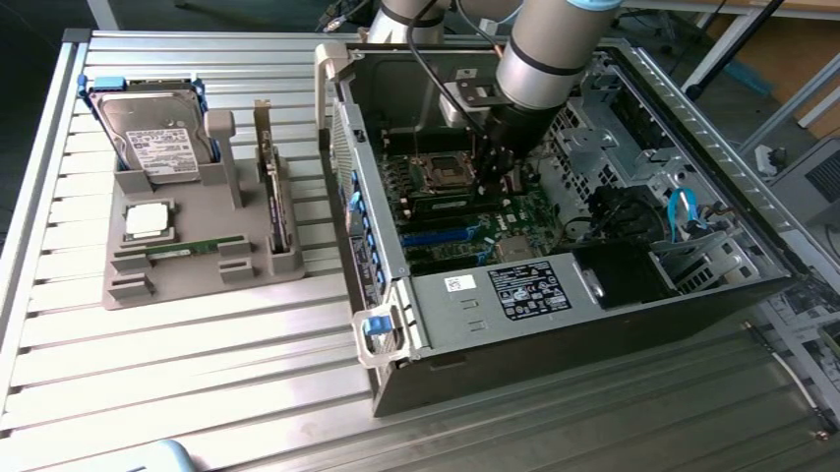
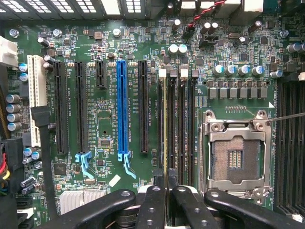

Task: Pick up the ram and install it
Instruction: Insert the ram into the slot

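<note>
the gripper (image 2: pixel 165 191) is seen reaching down into the open computer case (image 1: pixel 552 295), over the motherboard (image 2: pixel 105 119). its fingers (image 2: pixel 153 205) are drawn close together and clamped on the ram (image 2: pixel 165 133), which is seen edge-on as a thin yellow-green line between them. the stick is held upright and lined up along the memory slot (image 2: pixel 161 109) that lies furthest from the cpu socket (image 2: pixel 236 160). whether it is already seated or merely hanging just above cannot be told.

the ram is judged to be light and stiff but thin (easily cracked if bent or twisted), with delicate chips on its faces. it is best taken by the flat faces near the upper edge, about mid-length, though it is held nearer one end here, well away from the contact edge. any pressure is best kept straight along the board's plane, not sideways.

in the exterior view a second thin green stick (image 1: pixel 195 245) is seen lying in the grey tray (image 1: pixel 197 280) beside the case.
</note>
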Robot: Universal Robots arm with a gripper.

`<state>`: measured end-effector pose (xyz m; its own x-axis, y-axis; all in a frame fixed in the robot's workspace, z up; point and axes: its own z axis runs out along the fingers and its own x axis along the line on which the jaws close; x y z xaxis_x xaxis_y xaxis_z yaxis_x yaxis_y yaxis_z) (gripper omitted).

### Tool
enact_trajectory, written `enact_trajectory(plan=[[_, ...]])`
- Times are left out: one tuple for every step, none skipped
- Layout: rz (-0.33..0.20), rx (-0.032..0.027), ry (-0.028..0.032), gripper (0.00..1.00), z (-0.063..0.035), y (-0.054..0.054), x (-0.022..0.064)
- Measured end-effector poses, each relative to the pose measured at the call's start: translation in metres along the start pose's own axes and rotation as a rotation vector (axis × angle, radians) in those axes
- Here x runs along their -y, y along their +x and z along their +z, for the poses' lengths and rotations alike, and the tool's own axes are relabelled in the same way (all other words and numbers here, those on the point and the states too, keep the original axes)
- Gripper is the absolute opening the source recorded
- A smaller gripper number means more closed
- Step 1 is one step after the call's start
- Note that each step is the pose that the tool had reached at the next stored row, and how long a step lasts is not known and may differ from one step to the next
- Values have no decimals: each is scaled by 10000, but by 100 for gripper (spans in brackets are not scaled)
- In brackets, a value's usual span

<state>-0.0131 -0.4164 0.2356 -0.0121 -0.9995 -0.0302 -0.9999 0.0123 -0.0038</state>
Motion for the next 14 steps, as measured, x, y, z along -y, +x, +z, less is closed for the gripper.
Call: enact_trajectory(plan=[[0, 0, 0, 12, 0, 0, -1], [0, 0, 3, 12, 0, 0, -2], [1, 0, 9, 12, 2, 1, -3], [0, 2, 17, 12, 6, 1, -3], [0, 1, 22, 12, 8, 1, -3], [0, -1, 29, 12, 10, 1, -3], [-1, -1, 34, 12, 12, 1, -4], [-1, 0, 42, 12, 14, 1, -4], [-1, -1, 50, 12, 17, 1, -5], [-1, -1, 54, 12, 17, 1, -6], [-2, -1, 55, 12, 17, 1, -7], [-2, 3, 56, 12, 16, 1, -7], [-2, 2, 56, 12, 12, 0, -7], [-1, 0, 54, 12, 3, 1, -8]])
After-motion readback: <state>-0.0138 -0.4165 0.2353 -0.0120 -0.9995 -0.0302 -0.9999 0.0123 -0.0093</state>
